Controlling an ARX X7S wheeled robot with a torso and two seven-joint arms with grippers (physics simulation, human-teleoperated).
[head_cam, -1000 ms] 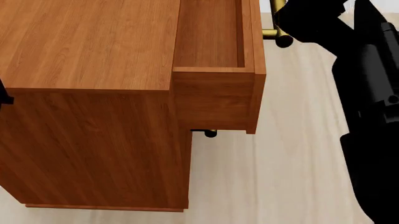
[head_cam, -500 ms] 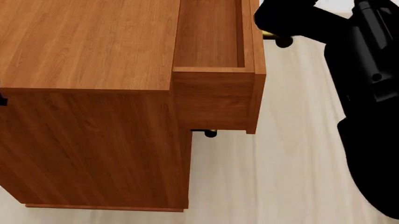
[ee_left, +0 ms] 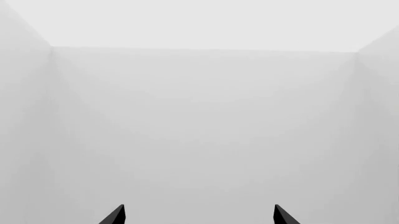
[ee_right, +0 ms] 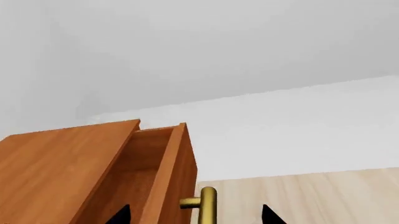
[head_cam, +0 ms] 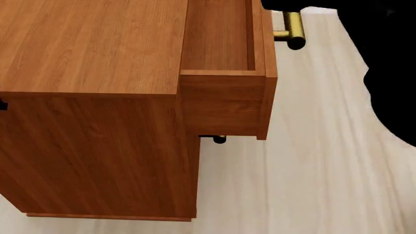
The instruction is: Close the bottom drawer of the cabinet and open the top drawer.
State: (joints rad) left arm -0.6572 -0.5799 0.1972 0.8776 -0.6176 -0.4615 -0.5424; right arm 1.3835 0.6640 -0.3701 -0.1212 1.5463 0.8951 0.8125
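Observation:
The reddish-brown cabinet point(head_cam: 91, 48) fills the left of the head view. Its top drawer point(head_cam: 221, 39) stands pulled out, showing an empty inside, with the brass bar handle point(head_cam: 293, 30) on its front. Under it only a dark handle end point(head_cam: 219, 139) of a lower drawer pokes out; I cannot tell which tier. The bottom drawer is hidden. My right gripper point(ee_right: 194, 215) is open, its tips spread on either side of the top drawer's handle point(ee_right: 208, 205) without touching it. My right arm point(head_cam: 390, 68) is a black mass at the upper right. My left gripper point(ee_left: 199, 217) is open, facing a white wall.
Pale wood-plank floor point(head_cam: 305, 170) lies to the right of and in front of the cabinet. White walls point(ee_right: 249, 56) stand behind it. The cabinet's side panel point(head_cam: 97, 156) faces me.
My right arm has shifted up and to the right, uncovering the top drawer's brass handle that it hid half a second ago. The drawer and cabinet have not moved.

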